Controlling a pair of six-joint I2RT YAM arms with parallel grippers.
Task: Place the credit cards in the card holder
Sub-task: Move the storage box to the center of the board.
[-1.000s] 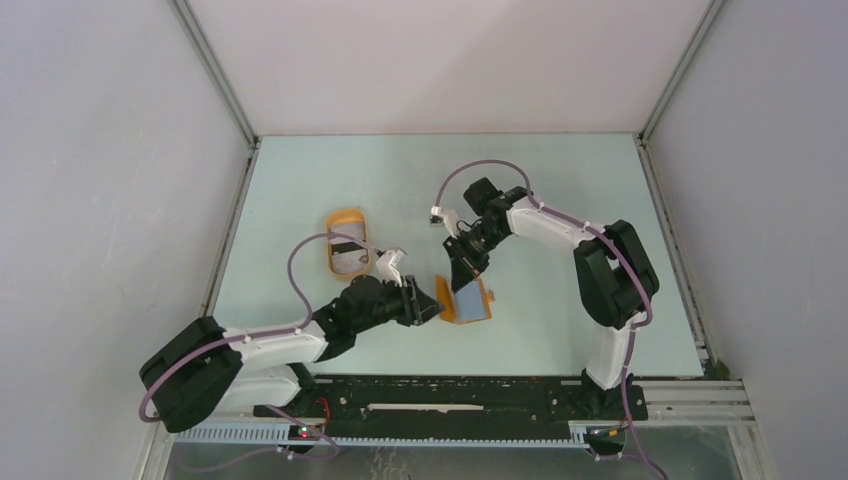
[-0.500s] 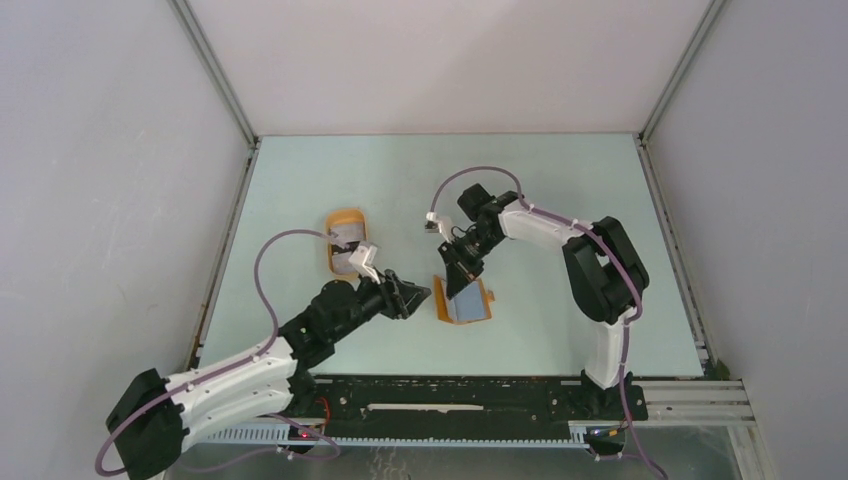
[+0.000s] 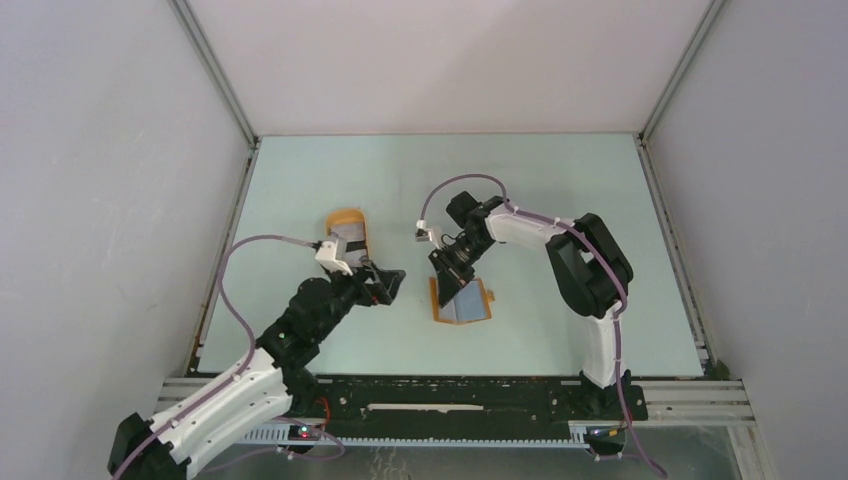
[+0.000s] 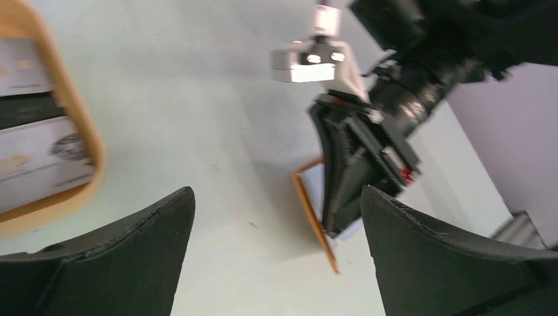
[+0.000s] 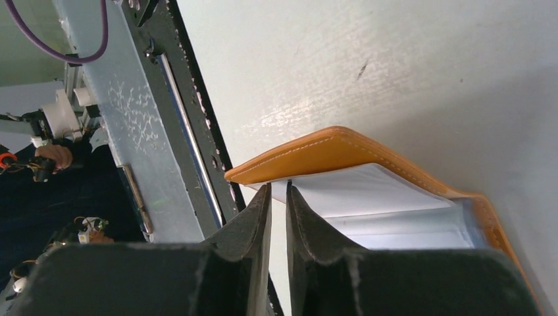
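The card holder (image 3: 470,305) (image 5: 329,153) lies open in the middle of the table, its orange flap raised on the left. A pale sheet (image 5: 368,191) that looks like a credit card lies inside it. My right gripper (image 3: 449,290) (image 5: 278,186) points down into it, jaws a thin slit apart, tips at that sheet's edge. Whether they pinch it is unclear. My left gripper (image 3: 385,285) (image 4: 276,192) hangs wide open and empty, left of the holder's orange edge (image 4: 314,214). More credit cards (image 3: 352,238) (image 4: 36,164) lie in the tray.
The oval orange tray (image 3: 345,214) (image 4: 89,141) sits just behind the left gripper, partly hidden by the left wrist. The black rail with both arm bases (image 3: 450,405) runs along the near table edge. Grey walls close in the table's left, back and right sides.
My left gripper has opened wide and drawn back to the left, away from the card holder and toward the tray. The right gripper has shifted slightly left; the holder has not.
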